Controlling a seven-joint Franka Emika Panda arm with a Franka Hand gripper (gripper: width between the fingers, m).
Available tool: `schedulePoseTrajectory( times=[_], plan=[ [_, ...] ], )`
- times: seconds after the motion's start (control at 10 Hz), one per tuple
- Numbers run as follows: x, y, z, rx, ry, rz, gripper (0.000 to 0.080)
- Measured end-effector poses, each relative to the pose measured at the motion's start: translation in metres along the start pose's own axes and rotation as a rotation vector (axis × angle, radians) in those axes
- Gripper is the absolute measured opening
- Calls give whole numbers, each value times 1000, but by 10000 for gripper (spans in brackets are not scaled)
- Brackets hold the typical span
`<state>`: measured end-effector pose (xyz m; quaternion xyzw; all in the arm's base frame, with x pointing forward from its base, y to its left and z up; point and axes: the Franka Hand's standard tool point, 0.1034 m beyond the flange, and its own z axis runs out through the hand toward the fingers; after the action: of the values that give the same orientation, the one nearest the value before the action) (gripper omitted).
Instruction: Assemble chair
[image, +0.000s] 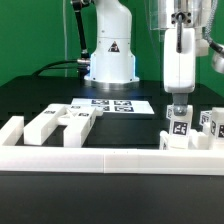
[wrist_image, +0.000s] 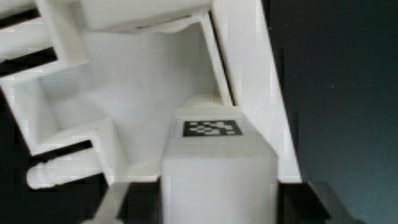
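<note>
Holding in the nearly half-open gripper an upright tagged chair post, at the exterior view's right, just behind the border rail on the worktop, with other chair parts lying toward that view's left.

No letters, words or numbers legible anywhere. Signs only:
- Dark warning triangle on the front of the white robot base; the symbol inside is too small to tell.
- Square black-and-white tags printed in a group on the marker board.
- One tag on the chair post at the exterior view's right, and more on the chair pieces beside it.
- Wrist view: one checkered tag on a white post; its pattern can't be read.
</note>
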<state>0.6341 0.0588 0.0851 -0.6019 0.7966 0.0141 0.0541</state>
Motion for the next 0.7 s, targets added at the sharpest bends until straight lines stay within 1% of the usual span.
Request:
schedulePoseTrajectory(
  times=[0.1, 0.2, 0.4, 0.5, 0.6, 0.7],
  plan=[
    [0, 0, 0, 1, 0, 20, 290],
    [-2, -1, 0, 7, -6, 86, 290],
    [-3, -1, 0, 9, -11, 58, 290],
    [-3, 0, 0, 9, -11, 23, 381],
    [-4, 0, 0, 10, -11, -5, 529],
    [-5, 0, 0, 12, -11, -112, 529]
  ],
)
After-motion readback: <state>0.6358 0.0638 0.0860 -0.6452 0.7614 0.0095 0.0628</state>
